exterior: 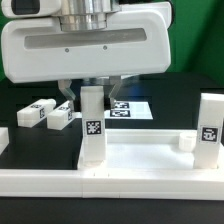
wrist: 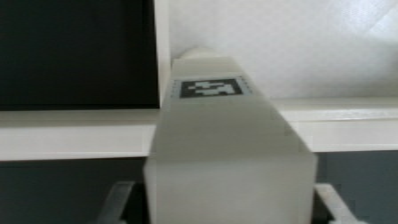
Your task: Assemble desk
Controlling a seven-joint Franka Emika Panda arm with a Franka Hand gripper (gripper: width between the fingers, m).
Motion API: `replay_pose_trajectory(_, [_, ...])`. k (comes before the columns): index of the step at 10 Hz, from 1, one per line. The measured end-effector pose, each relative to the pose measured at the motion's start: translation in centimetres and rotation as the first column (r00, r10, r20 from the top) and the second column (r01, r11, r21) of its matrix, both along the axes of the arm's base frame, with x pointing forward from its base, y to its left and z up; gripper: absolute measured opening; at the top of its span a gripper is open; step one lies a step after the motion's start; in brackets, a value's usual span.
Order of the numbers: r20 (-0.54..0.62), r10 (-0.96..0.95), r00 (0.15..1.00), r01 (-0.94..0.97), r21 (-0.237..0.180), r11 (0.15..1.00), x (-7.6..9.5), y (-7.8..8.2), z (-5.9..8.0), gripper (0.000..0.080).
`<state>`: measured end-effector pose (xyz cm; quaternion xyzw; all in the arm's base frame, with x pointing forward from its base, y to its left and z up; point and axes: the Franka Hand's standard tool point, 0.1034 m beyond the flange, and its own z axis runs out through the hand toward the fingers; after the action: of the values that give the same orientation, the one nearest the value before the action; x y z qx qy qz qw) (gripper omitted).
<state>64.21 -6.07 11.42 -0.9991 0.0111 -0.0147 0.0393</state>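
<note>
We see the gripper (exterior: pixel 90 100) and its broad white body fill the exterior view's upper half, with the arm above cut off. Below lies the white tabletop (exterior: pixel 140 160); its near rim runs out of frame at eight and four o'clock. An upright leg block (exterior: pixel 92 135) stands on it at centre. The fingers (exterior: pixel 68 100) flank its top closely and pinch it.

A second upright leg (exterior: pixel 208 130) stands at three o'clock. Two lying leg blocks (exterior: pixel 35 112) rest on the black table (exterior: pixel 45 148) at nine o'clock. The marker board (exterior: pixel 135 108) lies at one o'clock, partly hidden. The wrist view is blurred and has the centre leg in its lower middle.
</note>
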Motion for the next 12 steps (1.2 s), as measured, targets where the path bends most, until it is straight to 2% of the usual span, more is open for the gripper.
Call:
replay_pose_trajectory(2, [-0.002,-0.025,1.0,0.025,0.001,1.0,0.0,0.0,0.0,0.0288])
replay_pose_trajectory(4, [-0.015,-0.181,0.983,0.181,0.004,0.984,-0.1,-0.3,-0.1,0.0288])
replay_pose_trajectory(8, [-0.037,-0.512,0.858,0.512,0.01,0.859,-0.1,-0.8,-0.2,0.0288])
replay_pose_trajectory(10, [-0.056,-0.735,0.676,0.736,0.004,0.677,-0.3,-1.1,-0.2,0.0288])
replay_pose_trajectory(11, [-0.06,-0.784,0.618,0.785,-0.006,0.619,-0.4,-1.0,-0.2,0.0288])
replay_pose_trajectory(12, [-0.066,-0.855,0.515,0.856,-0.013,0.517,-0.5,-1.1,-0.2,0.0288])
